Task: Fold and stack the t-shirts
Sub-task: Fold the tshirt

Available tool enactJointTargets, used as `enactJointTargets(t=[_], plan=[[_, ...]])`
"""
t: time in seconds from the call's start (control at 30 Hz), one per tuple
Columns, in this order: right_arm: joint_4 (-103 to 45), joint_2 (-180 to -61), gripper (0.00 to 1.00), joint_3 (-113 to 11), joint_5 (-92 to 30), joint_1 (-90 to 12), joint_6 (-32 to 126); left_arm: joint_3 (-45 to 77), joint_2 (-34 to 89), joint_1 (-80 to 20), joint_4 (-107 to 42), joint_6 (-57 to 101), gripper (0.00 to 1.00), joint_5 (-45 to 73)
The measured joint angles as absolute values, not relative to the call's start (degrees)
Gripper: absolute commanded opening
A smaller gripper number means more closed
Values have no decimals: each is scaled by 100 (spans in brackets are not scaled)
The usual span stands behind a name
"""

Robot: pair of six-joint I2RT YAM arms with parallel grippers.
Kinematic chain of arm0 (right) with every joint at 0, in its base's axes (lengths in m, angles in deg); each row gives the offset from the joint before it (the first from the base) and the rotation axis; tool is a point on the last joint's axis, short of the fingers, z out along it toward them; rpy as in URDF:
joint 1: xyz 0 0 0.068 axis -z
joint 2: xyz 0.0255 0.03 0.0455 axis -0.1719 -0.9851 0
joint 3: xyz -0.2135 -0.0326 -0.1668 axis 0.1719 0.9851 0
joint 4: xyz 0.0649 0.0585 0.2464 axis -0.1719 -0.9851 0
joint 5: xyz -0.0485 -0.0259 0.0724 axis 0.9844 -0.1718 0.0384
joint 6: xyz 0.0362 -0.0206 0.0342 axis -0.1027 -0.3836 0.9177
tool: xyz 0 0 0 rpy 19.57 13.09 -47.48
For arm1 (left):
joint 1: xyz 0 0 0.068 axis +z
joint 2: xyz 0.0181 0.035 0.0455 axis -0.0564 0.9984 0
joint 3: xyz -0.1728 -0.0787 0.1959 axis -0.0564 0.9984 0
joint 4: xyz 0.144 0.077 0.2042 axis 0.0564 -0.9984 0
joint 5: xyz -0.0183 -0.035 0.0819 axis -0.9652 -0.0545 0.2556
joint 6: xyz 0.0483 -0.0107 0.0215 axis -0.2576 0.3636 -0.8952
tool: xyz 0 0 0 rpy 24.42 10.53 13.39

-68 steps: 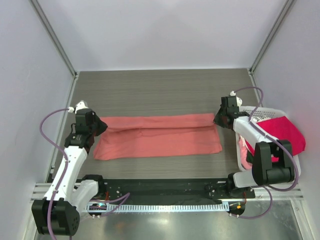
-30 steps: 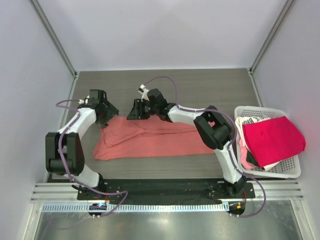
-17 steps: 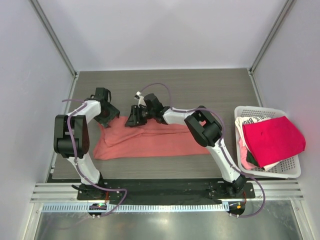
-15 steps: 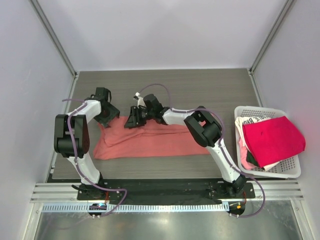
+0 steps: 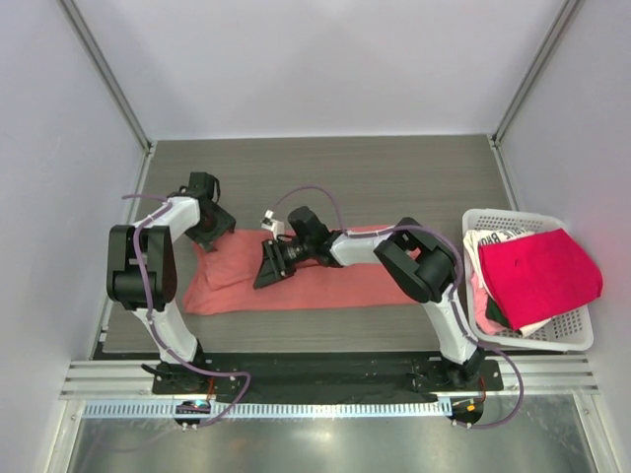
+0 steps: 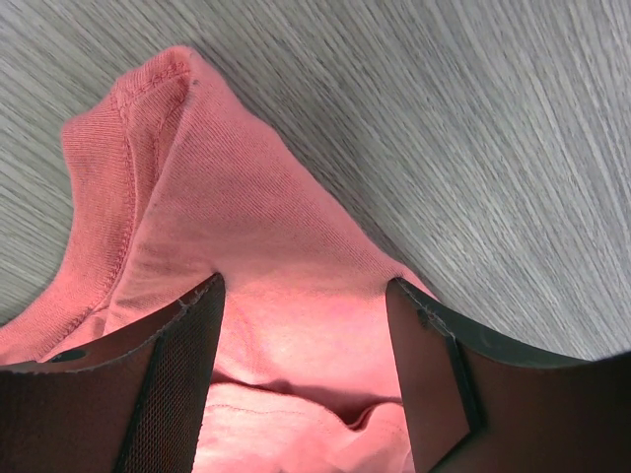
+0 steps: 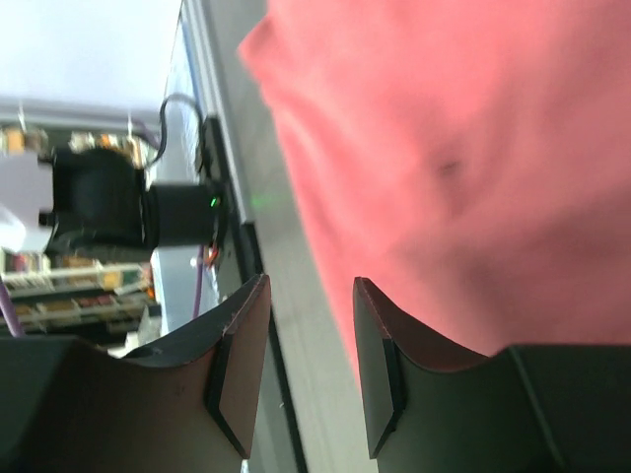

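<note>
The salmon t-shirt (image 5: 330, 291) lies as a long folded band across the table. My left gripper (image 5: 219, 236) sits at its far left corner. In the left wrist view that gripper (image 6: 306, 288) is open, its fingers (image 6: 173, 379) pressed down on either side of a bunched fold of salmon cloth (image 6: 227, 197). My right gripper (image 5: 264, 278) hovers over the band's left-middle part. It is open (image 7: 311, 286), and the salmon cloth (image 7: 473, 148) lies under it. The crimson-pink t-shirt (image 5: 537, 271) and the white lettered t-shirt (image 5: 493, 239) lie in the basket.
The white lattice basket (image 5: 582, 340) stands at the table's right edge. The right arm (image 5: 414, 261) stretches across the shirt from the right. Bare grey wood table (image 5: 325, 177) lies beyond the shirt, bounded by walls behind and at both sides.
My right gripper has swung from the shirt's far edge toward the near side, over the cloth, and its jaws have widened. The left gripper has stayed at the left corner.
</note>
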State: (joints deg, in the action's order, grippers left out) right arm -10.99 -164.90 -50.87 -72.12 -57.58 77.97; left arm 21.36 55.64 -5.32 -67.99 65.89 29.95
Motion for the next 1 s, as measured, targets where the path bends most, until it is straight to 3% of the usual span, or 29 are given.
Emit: enactJointTargets(t=[0.27, 0.4, 0.5, 0.83, 1.0], plan=[[-1735, -15721, 52, -5275, -6666, -6073, 7118, 2136, 5562, -536, -6799, 6589, 68, 3021], [-2017, -16138, 66, -6187, -6331, -5931, 6969, 2199, 5518, -536, -6736, 6589, 68, 3019], [-2065, -16674, 69, -6868, -6213, -5791, 6923, 2287, 5457, -536, -6646, 6591, 68, 3019], [-2139, -18508, 69, -8645, -6593, -5443, 6816, 2741, 5116, -536, -6377, 6637, 67, 3231], [-1601, -18540, 68, -8388, -6943, -5443, 7065, 2770, 5094, -536, -6371, 6637, 67, 3319]])
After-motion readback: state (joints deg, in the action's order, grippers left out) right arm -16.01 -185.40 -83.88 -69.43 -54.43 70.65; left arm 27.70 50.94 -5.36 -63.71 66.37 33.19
